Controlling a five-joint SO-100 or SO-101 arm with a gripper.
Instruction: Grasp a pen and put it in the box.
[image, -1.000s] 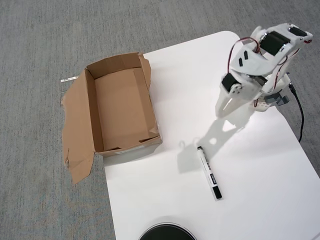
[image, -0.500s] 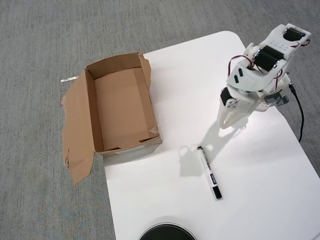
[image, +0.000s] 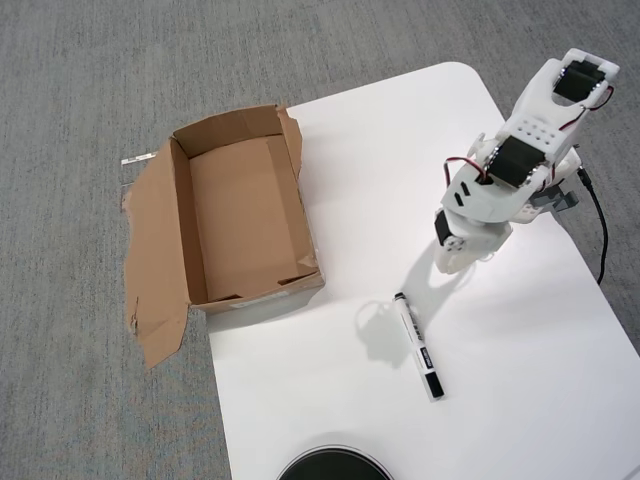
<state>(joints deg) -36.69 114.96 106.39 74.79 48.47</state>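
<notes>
One cardboard box (image: 240, 215) sits at centre left of the overhead view, its open mouth up and its torn flap spread out over the grey carpet (image: 80, 400), its right edge resting on the white table (image: 380, 140); it has not shifted. Right of it, below centre, the pen (image: 418, 345) lies flat on the table where it lay a second ago (black cap toward the lower right). Further right, the white arm (image: 520, 140) has stretched down and left since then, bringing the gripper (image: 448, 262) nearer the pen's upper end but not touching it. Whether its jaws are spread or closed cannot be told from above.
</notes>
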